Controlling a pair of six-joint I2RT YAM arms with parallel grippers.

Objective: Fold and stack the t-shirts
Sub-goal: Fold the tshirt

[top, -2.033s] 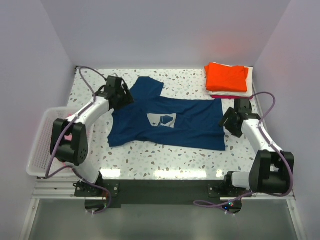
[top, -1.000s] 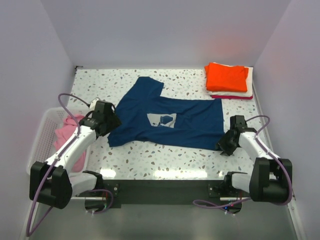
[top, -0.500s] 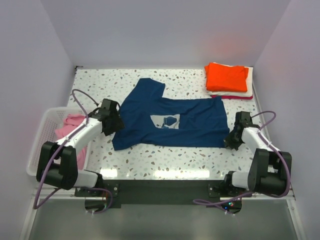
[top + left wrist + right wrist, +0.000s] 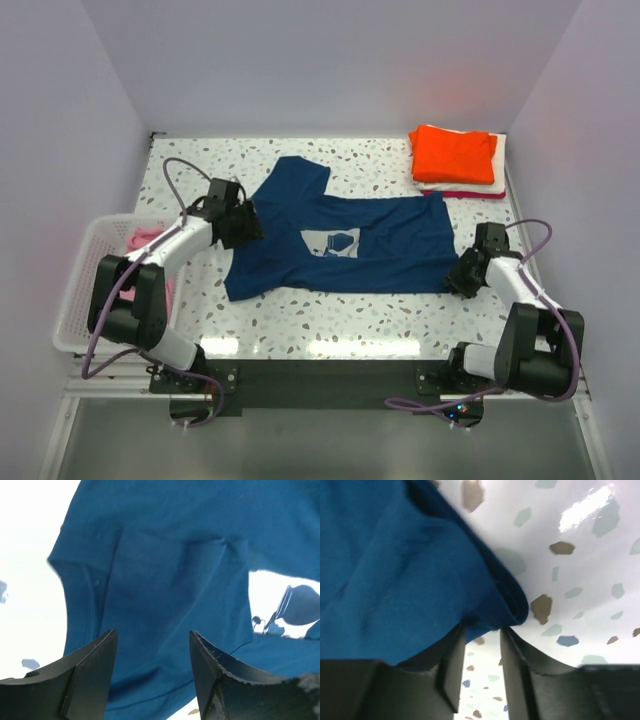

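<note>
The navy t-shirt [image 4: 340, 245] lies spread on the speckled table, its pale chest print facing up. My left gripper [image 4: 245, 222] sits at its left sleeve edge. In the left wrist view the left gripper [image 4: 152, 647] is open with navy cloth [image 4: 165, 580] lying past the tips. My right gripper [image 4: 458, 280] is at the shirt's near right hem corner. In the right wrist view the right gripper [image 4: 482, 630] is nearly closed on the bunched navy corner [image 4: 420, 570]. The orange shirt [image 4: 455, 153] tops a folded stack with a red shirt [image 4: 462, 193] at the bottom.
A white slatted basket [image 4: 82, 300] hangs off the table's left edge with the pink shirt [image 4: 140, 240] in it. The folded stack is at the far right corner. Purple cables loop from both arms. Pale walls close in the table on three sides.
My left gripper has swung from the near left back up to the shirt's left sleeve. The navy shirt has been tugged a little to the right. My right gripper stays at the near right corner.
</note>
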